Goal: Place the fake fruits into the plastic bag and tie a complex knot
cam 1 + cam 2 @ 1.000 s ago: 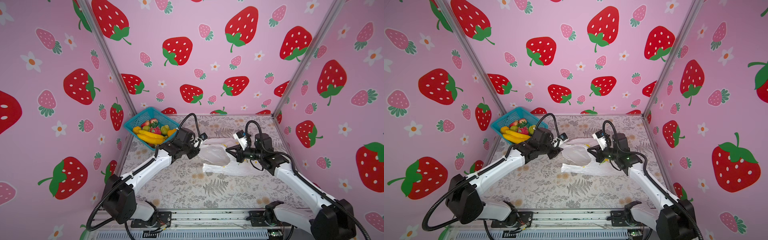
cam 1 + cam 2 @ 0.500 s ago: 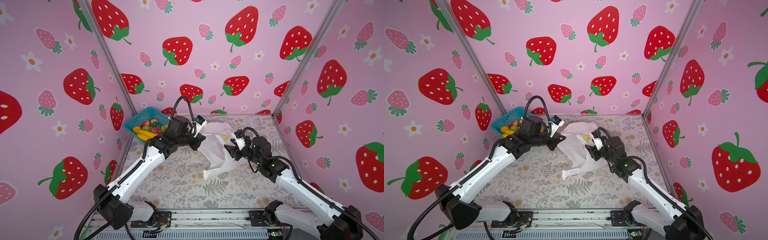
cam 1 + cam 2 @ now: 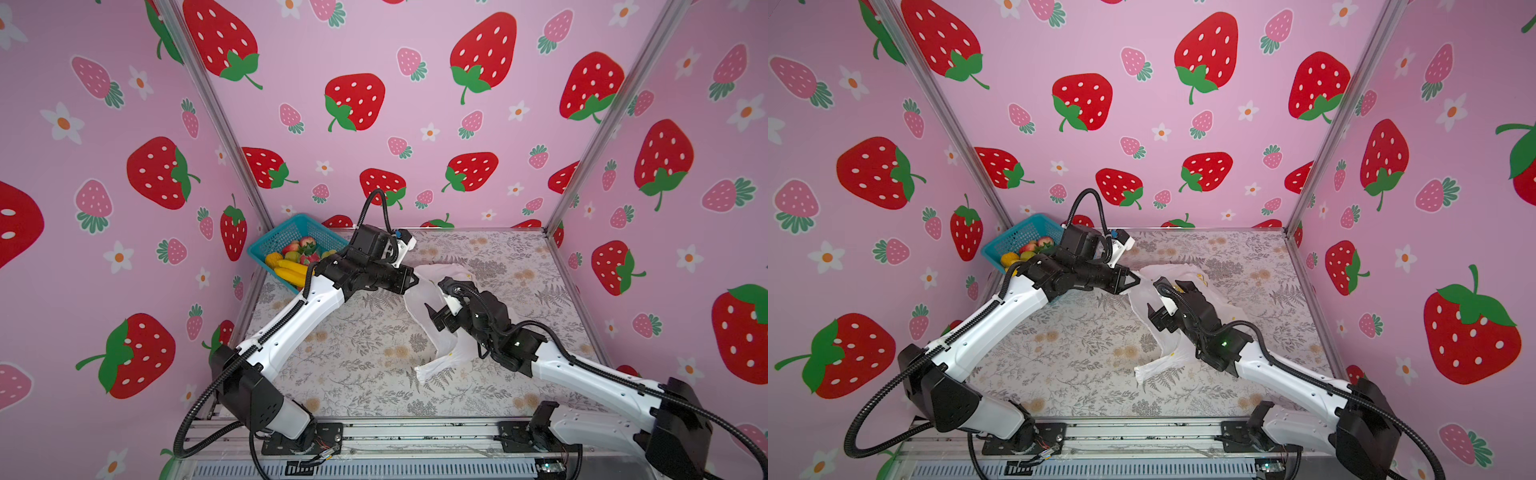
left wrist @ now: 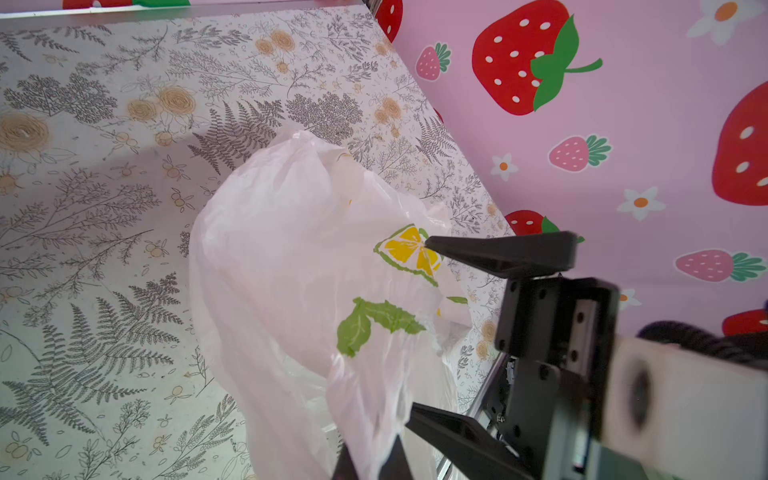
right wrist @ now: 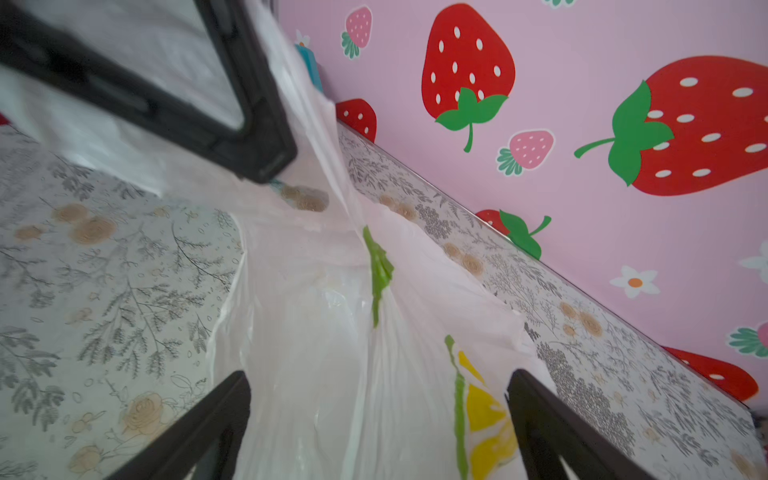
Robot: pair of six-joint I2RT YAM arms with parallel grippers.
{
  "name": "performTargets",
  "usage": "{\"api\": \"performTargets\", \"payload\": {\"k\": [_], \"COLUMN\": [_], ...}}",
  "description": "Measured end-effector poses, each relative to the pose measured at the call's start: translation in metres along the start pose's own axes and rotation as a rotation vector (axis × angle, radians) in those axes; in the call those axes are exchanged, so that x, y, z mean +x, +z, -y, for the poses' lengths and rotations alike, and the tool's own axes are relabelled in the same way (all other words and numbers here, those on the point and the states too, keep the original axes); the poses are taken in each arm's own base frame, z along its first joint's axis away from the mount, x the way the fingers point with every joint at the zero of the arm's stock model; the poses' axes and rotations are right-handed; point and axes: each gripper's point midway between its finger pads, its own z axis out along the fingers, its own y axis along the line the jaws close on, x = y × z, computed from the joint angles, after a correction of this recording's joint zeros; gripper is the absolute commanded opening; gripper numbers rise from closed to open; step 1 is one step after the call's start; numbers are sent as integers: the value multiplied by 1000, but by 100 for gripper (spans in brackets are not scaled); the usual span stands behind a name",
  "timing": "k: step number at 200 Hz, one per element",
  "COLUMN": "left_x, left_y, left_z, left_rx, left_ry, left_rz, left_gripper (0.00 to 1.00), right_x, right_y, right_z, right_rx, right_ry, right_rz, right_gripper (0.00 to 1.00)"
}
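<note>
Left wrist view shows the left gripper [image 4: 370,460] clenched on a gathered edge of the plastic bag [image 4: 291,249], which hangs from it and trails to the tabletop [image 3: 353,365] mid-scene. In the right wrist view the right gripper [image 5: 379,374] has its jaws spread wide, film between them, gripping nothing. The fake fruits [image 3: 293,262] all sit in the teal basket [image 3: 282,235] at the back left corner. The step looks like opening the bag's mouth: the right jaws should pinch one layer only of the far rim, then draw away gently so the thin film neither tears nor slips.
</note>
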Motion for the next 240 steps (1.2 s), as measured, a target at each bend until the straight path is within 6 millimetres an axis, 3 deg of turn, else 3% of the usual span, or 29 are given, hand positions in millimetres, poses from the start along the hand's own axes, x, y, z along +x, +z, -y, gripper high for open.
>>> {"api": "performTargets", "payload": {"k": [8,24,48,55,63,72,103,125,146,169,187,214,240], "left_x": [0,-1,-2,-1,0,1,-5,-8,-4,13,30,51,48], "left_y": [-1,-4,-8,-9,-9,-9,-10,-17,-38,-62,-69,-58,-42], "left_z": [1,3,-3,-7,-11,-17,-39,-53,-65,-75,-87,-104,-100], "left_rx": [7,16,-1,-20,-42,-76,-184,-252,-317,-352,-363,-336,-237], "left_ry": [-12,-25,-31,-30,-26,-14,4,-10,-50,-137,-229,-381,-487], "left_rz": [-3,-6,-7,-9,-13,-16,21,61,148,256,316,341,343], "left_gripper": [0,0,0,4,18,26,53,73,86,90,91,92,93], "right_x": [15,39,40,37,30,22,14,15,11,2,-4,-5,-5], "right_y": [6,13,10,9,6,4,7,11,11,10,11,15,17], "right_z": [3,16,31,36,42,49,68,51,41,42,40,35,31], "right_rx": [52,152,202,192,171,134,-18,-138,-212,-247,-274,-312,-331], "right_ry": [-12,-42,-2,27,75,152,480,639,753,841,877,881,863], "right_rz": [-43,-117,-123,-109,-84,-49,7,-17,-23,1,19,26,30], "right_gripper": [88,61,29,19,8,0,0,0,0,0,0,0,0]}}
